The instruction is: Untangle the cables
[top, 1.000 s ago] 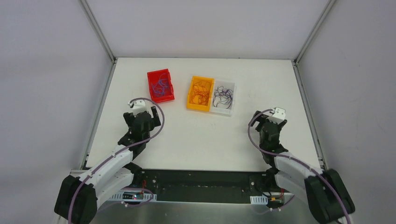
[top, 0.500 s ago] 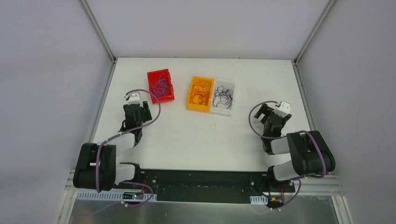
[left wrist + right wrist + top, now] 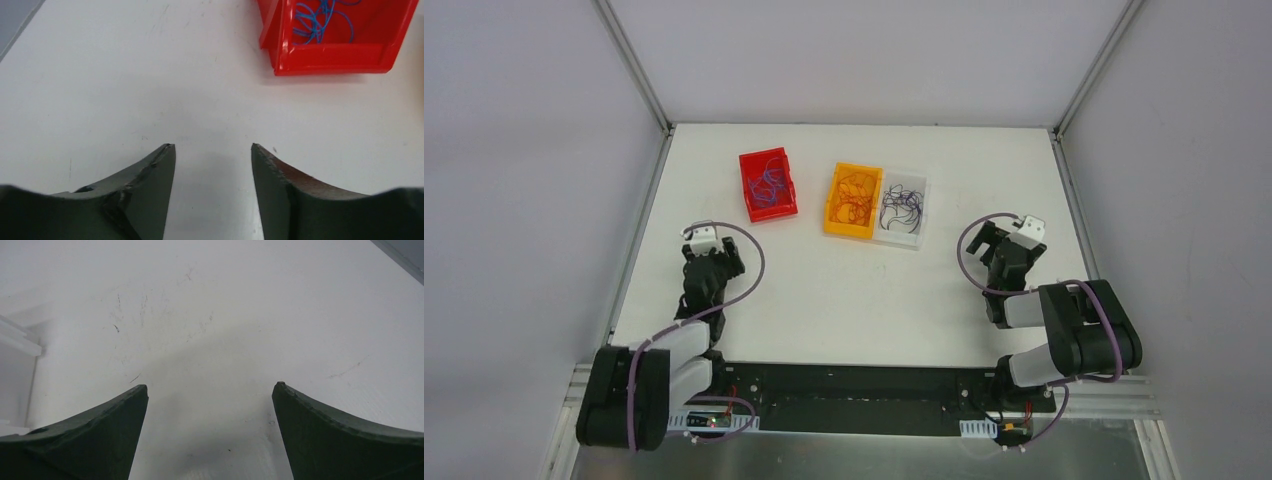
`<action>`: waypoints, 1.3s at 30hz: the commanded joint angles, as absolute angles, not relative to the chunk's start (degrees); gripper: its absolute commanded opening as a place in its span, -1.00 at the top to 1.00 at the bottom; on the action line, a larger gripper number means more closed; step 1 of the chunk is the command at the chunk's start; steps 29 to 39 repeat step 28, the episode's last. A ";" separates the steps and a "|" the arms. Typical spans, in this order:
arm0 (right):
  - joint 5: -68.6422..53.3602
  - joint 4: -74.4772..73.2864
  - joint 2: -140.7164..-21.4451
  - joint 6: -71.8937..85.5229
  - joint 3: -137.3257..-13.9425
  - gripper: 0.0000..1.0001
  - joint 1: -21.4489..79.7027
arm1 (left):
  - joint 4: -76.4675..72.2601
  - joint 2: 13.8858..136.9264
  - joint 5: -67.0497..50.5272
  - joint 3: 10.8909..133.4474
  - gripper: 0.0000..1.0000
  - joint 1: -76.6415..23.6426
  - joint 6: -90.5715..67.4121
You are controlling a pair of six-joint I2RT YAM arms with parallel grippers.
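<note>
The cables lie sorted in three bins at the back of the table. Blue cables (image 3: 769, 180) fill the red bin (image 3: 781, 210), orange cables (image 3: 856, 195) the yellow bin (image 3: 836, 228), and dark cables (image 3: 902, 205) the clear bin (image 3: 904, 238). My left gripper (image 3: 711, 268) hangs over bare table in front of the red bin. In the left wrist view its jaws (image 3: 212, 146) stand open with nothing between them, and the red bin (image 3: 340, 52) with blue cables (image 3: 320, 17) shows ahead to the right. My right gripper (image 3: 1007, 258) is right of the clear bin, open (image 3: 211, 385) over bare table.
The white table (image 3: 854, 300) is walled by grey panels with metal rails along its left (image 3: 639, 250) and right (image 3: 1079, 230) sides. Both arms are folded back near their bases, at the near edge.
The left arm has shifted only slightly, still in front of the red bin, and its jaws have narrowed. The right arm folded back earlier and has since held still.
</note>
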State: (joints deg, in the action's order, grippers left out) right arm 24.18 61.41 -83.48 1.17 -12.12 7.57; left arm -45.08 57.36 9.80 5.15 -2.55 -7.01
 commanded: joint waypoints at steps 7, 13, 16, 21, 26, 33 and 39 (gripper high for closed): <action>24.68 62.46 -82.53 2.22 -13.54 -0.99 7.13 | -64.03 79.67 5.24 9.77 -0.11 -2.48 1.90; 24.70 62.49 -82.56 2.18 -13.54 -0.99 7.12 | -53.49 80.76 5.38 16.38 -0.98 -0.70 0.27; 24.70 62.43 -82.50 2.19 -13.54 -0.99 7.12 | -52.69 81.10 5.99 16.97 -0.98 -0.52 0.18; 24.70 62.48 -82.56 2.19 -13.54 -0.99 7.13 | -51.84 80.86 5.92 17.12 -0.98 -0.48 0.18; 24.73 62.41 -82.50 2.17 -13.58 -0.99 7.12 | -51.20 81.18 4.78 17.68 -0.98 -0.35 0.18; 24.70 62.43 -82.52 2.19 -13.54 -0.99 7.12 | -51.30 80.90 4.66 17.43 -0.98 -0.35 -0.64; 24.70 62.43 -82.52 2.19 -13.54 -0.99 7.12 | -51.30 80.90 4.66 17.43 -0.98 -0.35 -0.64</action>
